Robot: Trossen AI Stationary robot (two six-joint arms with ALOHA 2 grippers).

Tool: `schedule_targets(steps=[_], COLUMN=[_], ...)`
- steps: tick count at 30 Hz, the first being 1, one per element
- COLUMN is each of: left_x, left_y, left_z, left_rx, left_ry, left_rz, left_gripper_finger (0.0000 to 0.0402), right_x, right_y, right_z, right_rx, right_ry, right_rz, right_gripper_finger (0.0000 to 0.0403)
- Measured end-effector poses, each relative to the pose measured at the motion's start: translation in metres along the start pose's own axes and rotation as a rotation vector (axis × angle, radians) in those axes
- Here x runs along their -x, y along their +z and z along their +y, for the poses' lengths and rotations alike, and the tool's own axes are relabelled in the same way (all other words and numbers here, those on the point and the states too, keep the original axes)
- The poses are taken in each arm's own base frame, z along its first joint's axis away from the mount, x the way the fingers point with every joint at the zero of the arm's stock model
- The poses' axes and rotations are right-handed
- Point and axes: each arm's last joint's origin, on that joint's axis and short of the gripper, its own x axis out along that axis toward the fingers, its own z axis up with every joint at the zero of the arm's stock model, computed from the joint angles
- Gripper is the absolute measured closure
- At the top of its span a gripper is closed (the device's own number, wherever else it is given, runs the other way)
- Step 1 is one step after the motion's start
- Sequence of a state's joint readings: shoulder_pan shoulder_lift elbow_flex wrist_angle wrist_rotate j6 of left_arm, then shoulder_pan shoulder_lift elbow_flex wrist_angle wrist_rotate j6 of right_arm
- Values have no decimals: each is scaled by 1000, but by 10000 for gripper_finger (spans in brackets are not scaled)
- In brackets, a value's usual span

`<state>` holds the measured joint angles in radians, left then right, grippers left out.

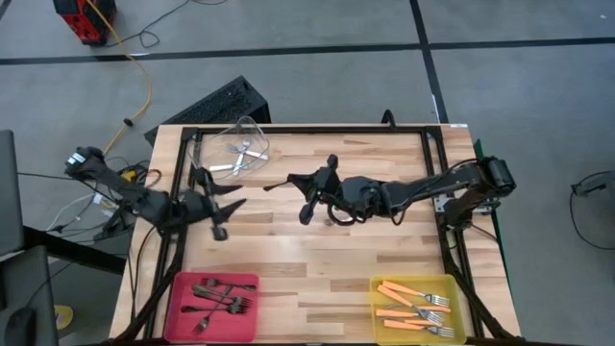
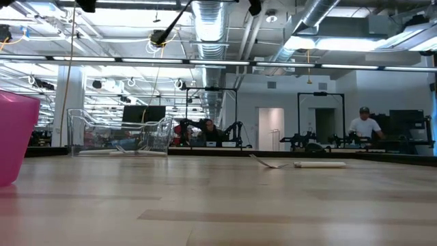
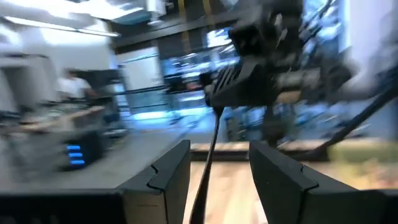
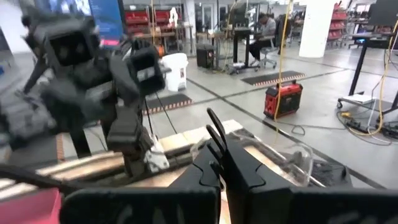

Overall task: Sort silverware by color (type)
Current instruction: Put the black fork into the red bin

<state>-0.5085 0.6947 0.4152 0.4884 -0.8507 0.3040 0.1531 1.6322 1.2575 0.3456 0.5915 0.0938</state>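
**Two robot arms over a wooden table, one holding up a dark fork**

A pale wooden table [image 1: 307, 259] stands on a grey floor in a large workshop. A red box [image 1: 85, 19] and a yellow cable [image 1: 144, 86] lie on the floor at the upper left of the high view.

At the table's upper left, a clear bin [image 1: 252, 130] holds silver forks [image 1: 240, 154]. A pink bin [image 1: 178, 288] at the lower left holds dark forks [image 1: 216, 298]. A yellow bin [image 1: 452, 288] at the lower right holds orange-handled forks [image 1: 413, 306].

At centre, the right gripper [image 1: 300, 183] has its fingers [image 4: 242, 168] pressed together on a dark fork [image 1: 279, 184] that points left. The left gripper [image 1: 231, 207], left of centre, has its fingers [image 3: 168, 174] parted and holds nothing.

In the low view a fork with a pale handle [image 2: 273, 163] lies flat right of centre. In the high view the right arm hides most of that spot. A person [image 2: 364, 124] stands far back at the right.

The left wrist view is badly blurred.
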Motion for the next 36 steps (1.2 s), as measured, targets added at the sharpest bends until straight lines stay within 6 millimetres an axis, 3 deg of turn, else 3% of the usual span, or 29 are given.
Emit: schedule_targets(steps=[8,16,23,36], left_x=[28,43,48,50], left_y=[8,18,26,30], left_z=[34,48,55,60], left_rx=[288,405,445,569], left_ry=[-269,-383,-382,-370], left_rz=[-53,-161,-240,-276], left_gripper_finger=[250,250,250,250], right_x=[11,8,-18,-80], right_y=[-10,-42,-77,-111], right_z=[21,59,84,143], right_rx=[-33,-32,-5,278], right_ry=[67,261,491,937], right_rz=[51,23,-117,-213], right_gripper_finger=[380,380,380,373])
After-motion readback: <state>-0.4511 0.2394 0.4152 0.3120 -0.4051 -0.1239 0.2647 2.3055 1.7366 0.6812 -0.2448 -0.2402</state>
